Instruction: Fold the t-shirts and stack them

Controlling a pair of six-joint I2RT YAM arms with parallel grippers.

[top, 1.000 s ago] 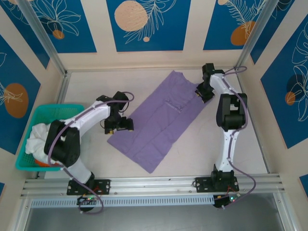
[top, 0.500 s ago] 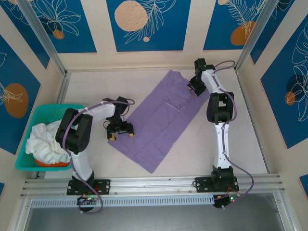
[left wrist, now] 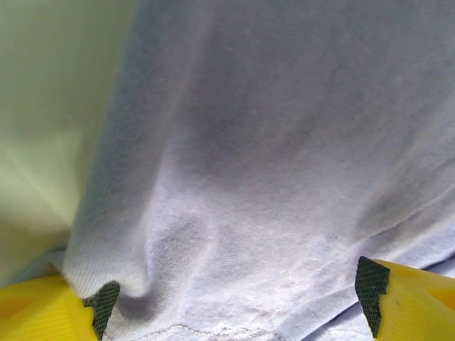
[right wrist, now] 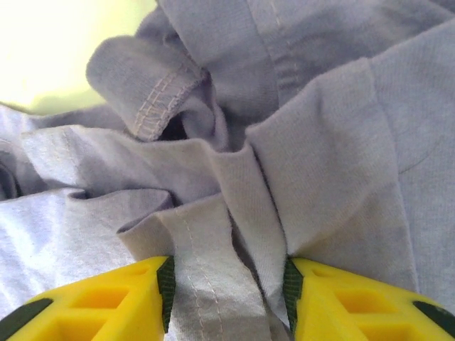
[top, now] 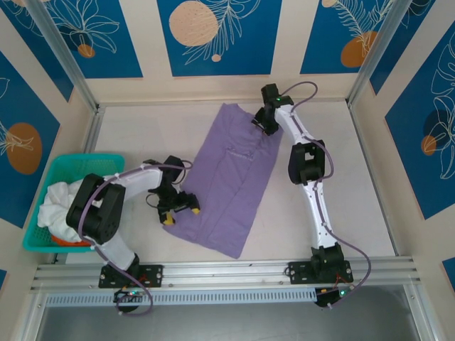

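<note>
Lying flat and aslant on the table [top: 341, 185], the lavender t-shirt [top: 234, 177] is met at both ends. A bunched fold at its far edge lies between the part-open fingers of the right gripper [top: 264, 122]. The left gripper [top: 178, 209] is spread wide over the near-left hem, with nothing clasped. White t-shirts [top: 57, 209] are heaped in the teal basket [top: 78, 158] at the left.
</note>
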